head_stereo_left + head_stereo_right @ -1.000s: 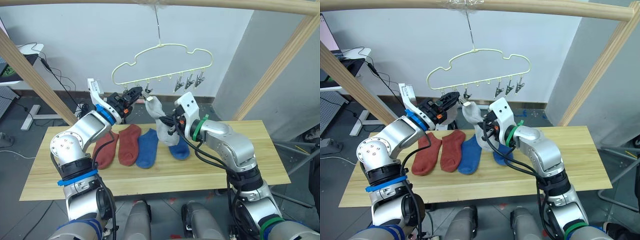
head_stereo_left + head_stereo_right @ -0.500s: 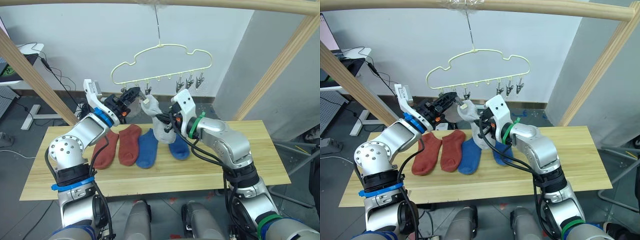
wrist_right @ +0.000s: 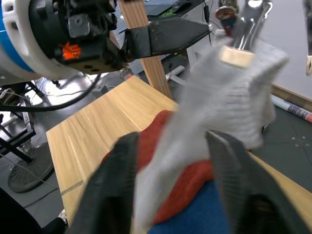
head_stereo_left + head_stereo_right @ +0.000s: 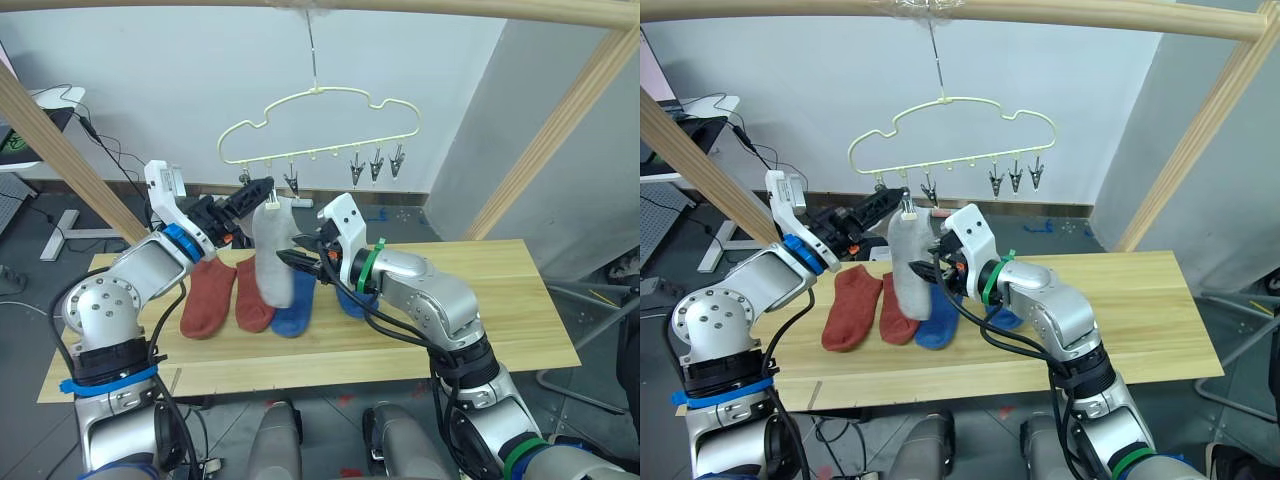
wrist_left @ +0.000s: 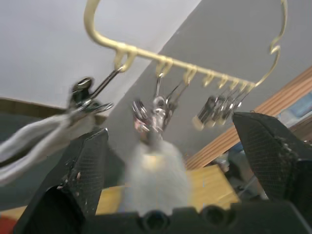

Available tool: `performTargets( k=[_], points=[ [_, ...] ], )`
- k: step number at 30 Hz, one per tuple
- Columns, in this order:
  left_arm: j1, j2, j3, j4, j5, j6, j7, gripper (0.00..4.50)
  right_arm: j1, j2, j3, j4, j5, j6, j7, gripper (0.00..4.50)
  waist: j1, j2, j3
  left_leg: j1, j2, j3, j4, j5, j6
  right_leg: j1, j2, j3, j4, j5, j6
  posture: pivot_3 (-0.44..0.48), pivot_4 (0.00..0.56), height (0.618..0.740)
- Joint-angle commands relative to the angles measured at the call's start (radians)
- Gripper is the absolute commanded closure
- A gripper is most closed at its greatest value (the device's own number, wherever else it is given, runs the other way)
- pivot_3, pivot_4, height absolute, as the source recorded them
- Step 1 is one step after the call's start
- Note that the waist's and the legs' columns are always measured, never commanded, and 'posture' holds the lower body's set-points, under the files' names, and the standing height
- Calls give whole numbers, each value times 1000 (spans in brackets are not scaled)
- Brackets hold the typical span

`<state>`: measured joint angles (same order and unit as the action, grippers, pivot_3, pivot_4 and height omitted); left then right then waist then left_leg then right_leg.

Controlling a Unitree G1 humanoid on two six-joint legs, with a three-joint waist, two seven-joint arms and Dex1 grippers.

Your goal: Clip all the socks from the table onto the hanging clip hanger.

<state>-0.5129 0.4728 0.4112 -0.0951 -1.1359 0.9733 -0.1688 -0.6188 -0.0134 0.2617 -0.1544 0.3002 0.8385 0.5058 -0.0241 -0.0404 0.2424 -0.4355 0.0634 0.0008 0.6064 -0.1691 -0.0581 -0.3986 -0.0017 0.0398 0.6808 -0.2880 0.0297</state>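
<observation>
The pale-yellow clip hanger (image 4: 318, 90) hangs from the top pole. A light grey sock (image 4: 272, 260) hangs straight down from one of its clips (image 4: 268, 203). My left gripper (image 4: 255, 192) is open just left of that clip, which sits between its fingers (image 5: 87, 165) in the left wrist view. My right gripper (image 4: 297, 262) is open at the sock's right edge, with grey fabric (image 3: 195, 131) loose between its fingers. A second grey sock (image 5: 34, 141) hangs from the neighbouring clip. Two rust-red socks (image 4: 205, 300) and two blue socks (image 4: 296, 305) lie on the table (image 4: 500, 300).
Three free clips (image 4: 377, 165) hang at the hanger's right end. Slanted wooden poles (image 4: 560, 130) frame the table on both sides, and a top pole (image 4: 1040, 12) carries the hanger. The table's right end is bare planks.
Both grippers have opened. The grey sock, held slanted before, now hangs straight from its clip. My left arm has drawn back to the left and my right gripper has moved left.
</observation>
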Motion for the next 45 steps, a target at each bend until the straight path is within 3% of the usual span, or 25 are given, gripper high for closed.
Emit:
performTargets(
  k=[1,4,12,17,24,35,45],
  points=[
    [19,-3,6,-98,10,-40,-1,0,44,-45,10,-35,10,-21,29,1013,4,0,0,0,0,0,0,0,0,0,0,0,0,0,0,51,219,740],
    [49,1,-22,-139,68,-74,-7,0,86,-92,4,-64,9,-20,37,50,5,0,0,-1,0,1,0,0,0,0,-1,1,0,0,0,59,218,740],
    [99,-5,-194,-181,319,-246,-105,0,130,-224,-90,-138,26,-35,40,18,11,0,0,-5,0,2,0,0,0,-6,0,1,0,0,0,50,219,740],
    [83,-47,-286,-137,490,-414,-149,0,145,-242,-176,-217,101,-52,66,18,15,0,0,-6,0,2,0,0,0,-7,0,1,0,0,0,28,221,740],
    [30,-131,-355,-47,648,-559,-157,2037,173,-254,-218,-265,173,-68,82,0,16,0,0,-8,0,1,1,0,0,-7,1,1,0,0,0,3,223,740],
    [-56,-217,-359,145,814,-748,-135,2037,142,-263,-236,-271,191,-82,55,0,13,0,0,-8,0,1,2,0,0,-7,1,1,0,0,0,-19,225,740],
    [-82,-272,-365,227,861,-828,-155,2037,108,-248,-266,-304,282,-50,33,0,2,0,0,-9,0,0,2,0,0,-7,1,0,0,0,0,-31,220,740]
  ],
)
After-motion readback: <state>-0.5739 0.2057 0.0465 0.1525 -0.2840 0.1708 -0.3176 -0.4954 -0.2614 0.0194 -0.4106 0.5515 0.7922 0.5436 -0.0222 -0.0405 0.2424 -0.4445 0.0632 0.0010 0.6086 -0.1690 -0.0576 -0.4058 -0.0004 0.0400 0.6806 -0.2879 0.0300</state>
